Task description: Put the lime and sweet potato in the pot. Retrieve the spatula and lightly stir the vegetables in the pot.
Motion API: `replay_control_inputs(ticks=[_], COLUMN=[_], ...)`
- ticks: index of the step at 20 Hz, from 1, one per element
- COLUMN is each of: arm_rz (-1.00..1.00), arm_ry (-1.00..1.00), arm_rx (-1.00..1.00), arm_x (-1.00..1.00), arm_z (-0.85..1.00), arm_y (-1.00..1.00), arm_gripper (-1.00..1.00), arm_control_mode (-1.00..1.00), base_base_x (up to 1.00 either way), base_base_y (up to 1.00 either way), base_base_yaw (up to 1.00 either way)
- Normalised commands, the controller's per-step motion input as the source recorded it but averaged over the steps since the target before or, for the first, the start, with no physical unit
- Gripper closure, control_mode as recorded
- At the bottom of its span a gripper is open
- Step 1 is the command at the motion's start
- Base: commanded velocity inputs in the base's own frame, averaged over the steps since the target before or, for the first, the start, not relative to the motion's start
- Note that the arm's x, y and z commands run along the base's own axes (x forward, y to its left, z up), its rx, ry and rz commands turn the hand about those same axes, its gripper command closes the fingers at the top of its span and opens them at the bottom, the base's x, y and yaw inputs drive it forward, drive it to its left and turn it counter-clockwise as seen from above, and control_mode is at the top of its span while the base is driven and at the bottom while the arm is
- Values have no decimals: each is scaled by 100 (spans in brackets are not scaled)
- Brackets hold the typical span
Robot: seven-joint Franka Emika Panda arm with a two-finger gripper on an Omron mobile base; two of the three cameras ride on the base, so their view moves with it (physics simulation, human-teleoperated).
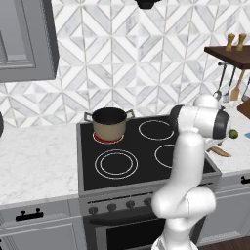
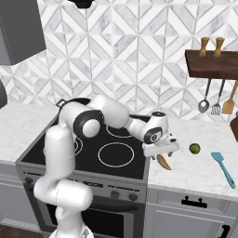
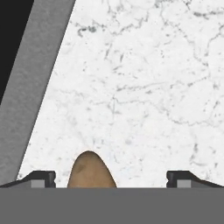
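1. On the marble counter right of the stove, the end effector hangs low over the sweet potato, near the stove's edge.
2. From the hand view the sweet potato sits between the two fingertips, closer to the one on that picture's left, with clear marble between it and the other tip. The jaws stand wide apart and pinch nothing.
3. Its long axis appears to run forward along the camera's line of sight, across the line joining the tips, so closing should squeeze its narrow width. A small shift toward the potato's side would probably centre it first.
4. The lime lies on the same counter just beyond the end effector, away from the stove; a blue spatula lies farther out.
5. The pot stands on the stove's rear-left burner, well apart from the hand and on the other side of the cooktop. Its dark inside looks empty, so neither vegetable is judged to be in yet.
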Motion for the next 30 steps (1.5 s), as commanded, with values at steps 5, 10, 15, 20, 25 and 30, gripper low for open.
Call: replay_control_inputs(ticks=[5,10,15,20,25,30], arm_rz=[8,9,4,4,17,23], arm_ry=[0,-2,-18,-24,-1,0], arm_rx=[0,0,-2,-11,0,10], arm_x=[-10,-58,-46,-13,0,0], arm_z=[-20,0,53,100,93,99], arm_y=[0,2,44,100,100,100], arm_gripper=[100,100,100,100,100,100], arm_control_mode=[-100,-100,-100,-100,-100,-100], base_base_x=[0,0,0,0,0,0], base_base_y=[0,0,0,0,0,0], base_base_yaw=[0,0,0,0,0,0])
